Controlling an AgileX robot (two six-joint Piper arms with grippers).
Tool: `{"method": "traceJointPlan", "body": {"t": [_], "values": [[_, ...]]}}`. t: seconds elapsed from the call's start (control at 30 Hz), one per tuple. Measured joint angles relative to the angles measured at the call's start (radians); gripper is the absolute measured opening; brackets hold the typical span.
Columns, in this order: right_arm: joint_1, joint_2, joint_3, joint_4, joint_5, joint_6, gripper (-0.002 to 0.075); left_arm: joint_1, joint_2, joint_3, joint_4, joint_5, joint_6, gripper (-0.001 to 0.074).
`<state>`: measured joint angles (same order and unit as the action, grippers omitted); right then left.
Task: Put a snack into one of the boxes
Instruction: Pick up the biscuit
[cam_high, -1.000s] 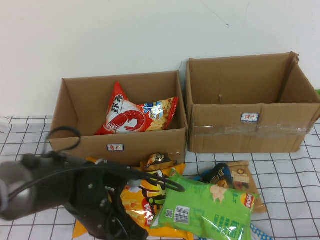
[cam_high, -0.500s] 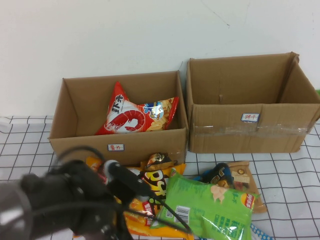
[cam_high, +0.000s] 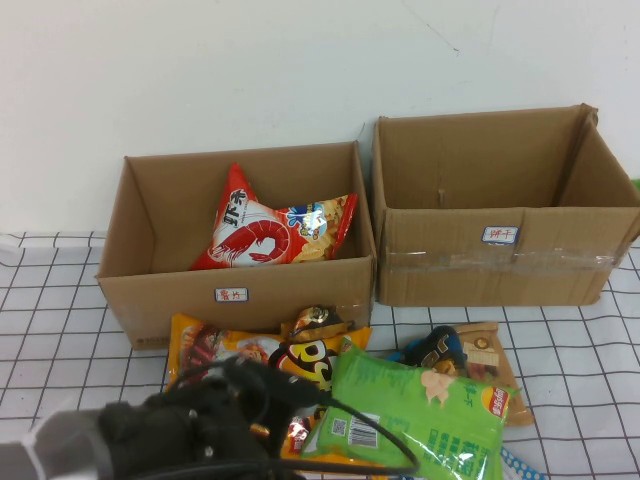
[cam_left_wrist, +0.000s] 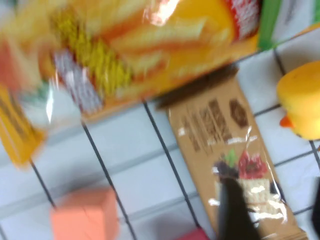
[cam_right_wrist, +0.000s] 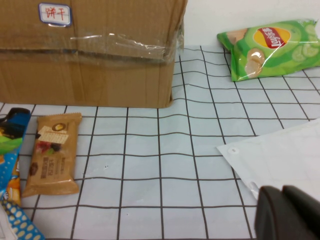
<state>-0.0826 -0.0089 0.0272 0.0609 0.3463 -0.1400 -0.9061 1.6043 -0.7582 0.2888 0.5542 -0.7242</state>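
Observation:
Two open cardboard boxes stand at the back: the left box (cam_high: 240, 290) holds a red shrimp snack bag (cam_high: 265, 235), and the right box (cam_high: 500, 265) shows nothing inside. In front lies a snack pile with an orange bag (cam_high: 215, 345), a green chip bag (cam_high: 415, 410) and a brown biscuit pack (cam_high: 490, 360). My left arm (cam_high: 190, 435) is low at the front left. In the left wrist view my left gripper (cam_left_wrist: 275, 215) is open just above a brown cracker pack (cam_left_wrist: 225, 132), below an orange bag (cam_left_wrist: 150, 40). My right gripper (cam_right_wrist: 290, 212) is shut and empty over the checked cloth.
The left wrist view shows a yellow toy (cam_left_wrist: 302, 105) and an orange cube (cam_left_wrist: 85, 217) by the cracker pack. The right wrist view shows the right box (cam_right_wrist: 90, 50), a brown pack (cam_right_wrist: 52, 152), a second green chip bag (cam_right_wrist: 272, 47) and a white sheet (cam_right_wrist: 280, 155).
My left arm has moved toward the front edge of the high view, uncovering the orange bag in front of the left box. The boxes and snacks have not moved.

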Motion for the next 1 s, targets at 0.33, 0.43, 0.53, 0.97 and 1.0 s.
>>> {"method": "traceJointPlan", "body": {"t": [0.33,0.43,0.53,0.97,1.0], "values": [[0.0,0.0,0.0,0.0,0.0,-0.002,-0.0001,0.0,0.043,0.127,0.003,-0.207,-0.32,0.0623],[0.0,0.0,0.0,0.0,0.0,-0.002,-0.0001,0.0,0.077,0.127,0.055,-0.244,-0.357,0.0629],[0.0,0.0,0.0,0.0,0.0,-0.002,-0.0001,0.0,0.116,0.127,0.118,-0.254,-0.396,0.063],[0.0,0.0,0.0,0.0,0.0,-0.002,-0.0001,0.0,0.223,0.127,0.19,-0.339,-0.519,0.063],[0.0,0.0,0.0,0.0,0.0,-0.002,-0.0001,0.0,0.233,0.127,0.191,-0.344,-0.524,0.063]]}}
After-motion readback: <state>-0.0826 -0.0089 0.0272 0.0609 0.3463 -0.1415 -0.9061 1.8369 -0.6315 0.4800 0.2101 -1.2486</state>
